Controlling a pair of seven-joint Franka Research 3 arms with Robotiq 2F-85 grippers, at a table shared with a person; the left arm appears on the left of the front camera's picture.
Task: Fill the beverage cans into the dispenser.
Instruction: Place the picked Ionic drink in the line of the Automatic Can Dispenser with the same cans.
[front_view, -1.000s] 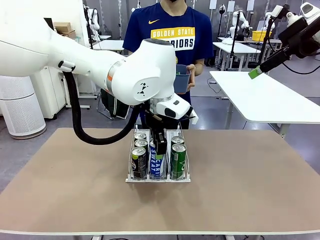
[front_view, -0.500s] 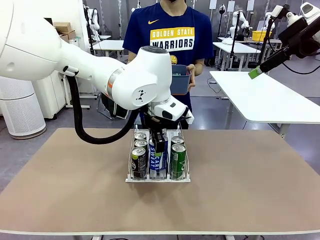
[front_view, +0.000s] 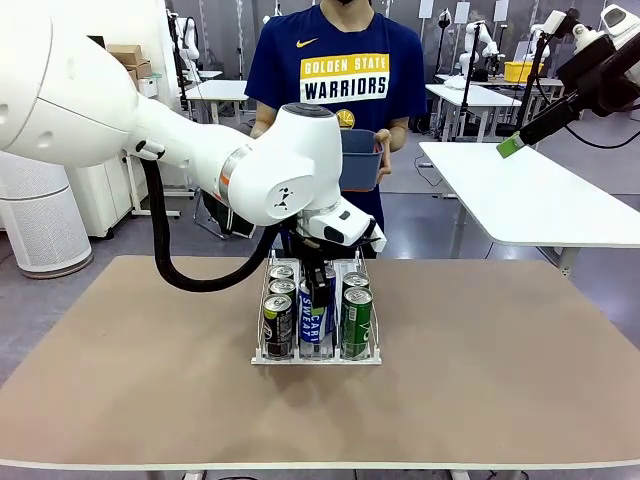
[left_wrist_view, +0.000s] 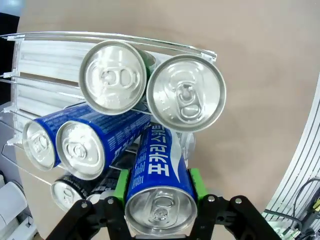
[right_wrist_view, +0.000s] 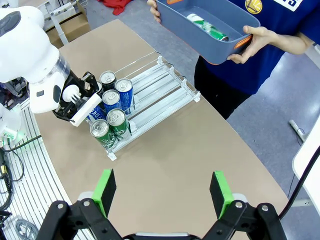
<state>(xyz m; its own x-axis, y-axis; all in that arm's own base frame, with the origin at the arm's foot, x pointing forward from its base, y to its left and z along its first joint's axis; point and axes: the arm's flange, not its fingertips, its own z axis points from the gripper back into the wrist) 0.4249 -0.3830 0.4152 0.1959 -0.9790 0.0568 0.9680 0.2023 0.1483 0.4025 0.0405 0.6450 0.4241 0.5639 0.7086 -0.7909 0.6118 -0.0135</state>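
Note:
My left gripper (left_wrist_view: 159, 192) is shut on a blue-white Pocari Sweat can (left_wrist_view: 159, 165), one green pad on each side. In the front view this gripper (front_view: 318, 287) holds that can (front_view: 314, 328) upright at the near end of the dispenser's (front_view: 316, 359) middle lane. Dark cans (front_view: 277, 325) fill the left lane and green cans (front_view: 356, 320) the right. Two more blue cans (left_wrist_view: 80, 147) stand behind the held one. My right gripper (right_wrist_view: 162, 187) hangs open and empty high above the table's right side. From there the far ends of the dispenser's lanes are bare.
Across the table a person holds a blue-grey bin (right_wrist_view: 200, 35) with a green can (right_wrist_view: 207, 26) lying in it, seen also as the bin (front_view: 360, 160) at chest height. Bare brown tabletop (front_view: 500, 380) lies all around the rack.
My left arm's wrist has shifted slightly down while its gripper stays on the Pocari can. The person has kept the bin at about the same height. The right arm has not moved.

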